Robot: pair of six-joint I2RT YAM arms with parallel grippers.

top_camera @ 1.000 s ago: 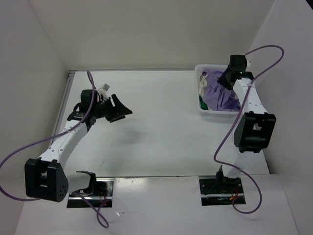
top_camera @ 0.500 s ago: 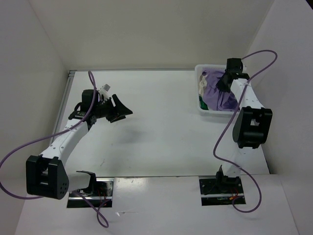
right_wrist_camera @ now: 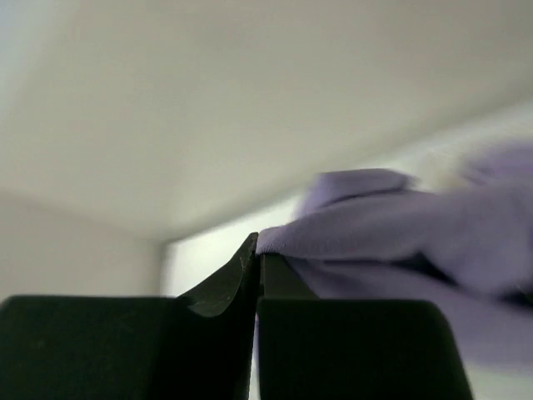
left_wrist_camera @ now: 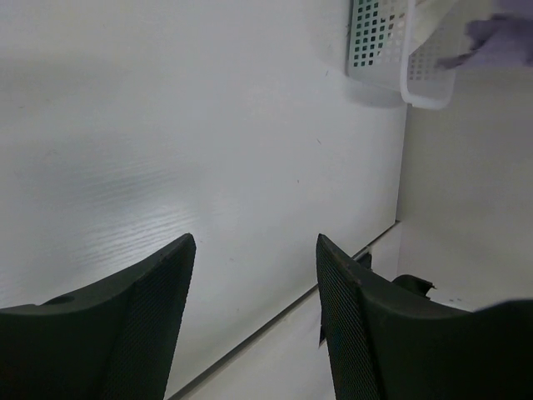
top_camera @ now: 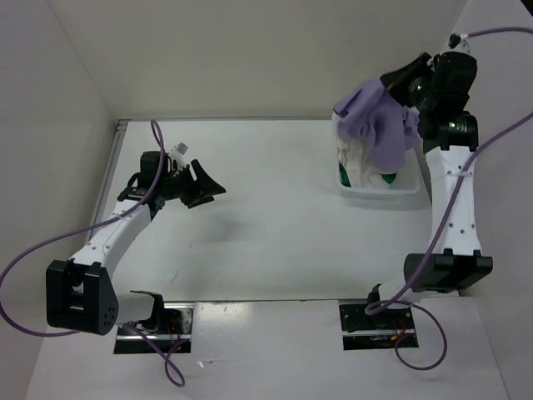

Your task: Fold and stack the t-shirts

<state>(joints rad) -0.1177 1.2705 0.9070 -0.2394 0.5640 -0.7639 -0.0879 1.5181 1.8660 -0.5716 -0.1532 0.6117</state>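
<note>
Soft, limp lavender t-shirt [top_camera: 379, 127] is being clamped at a bunched fold by the right gripper [right_wrist_camera: 257, 246]; left gripper [left_wrist_camera: 256, 243] is being held apart, empty.

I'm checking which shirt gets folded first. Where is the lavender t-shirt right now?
The lavender t-shirt hangs at the far right of the top view, pinched in the shut right gripper, above the white mesh basket.
</note>
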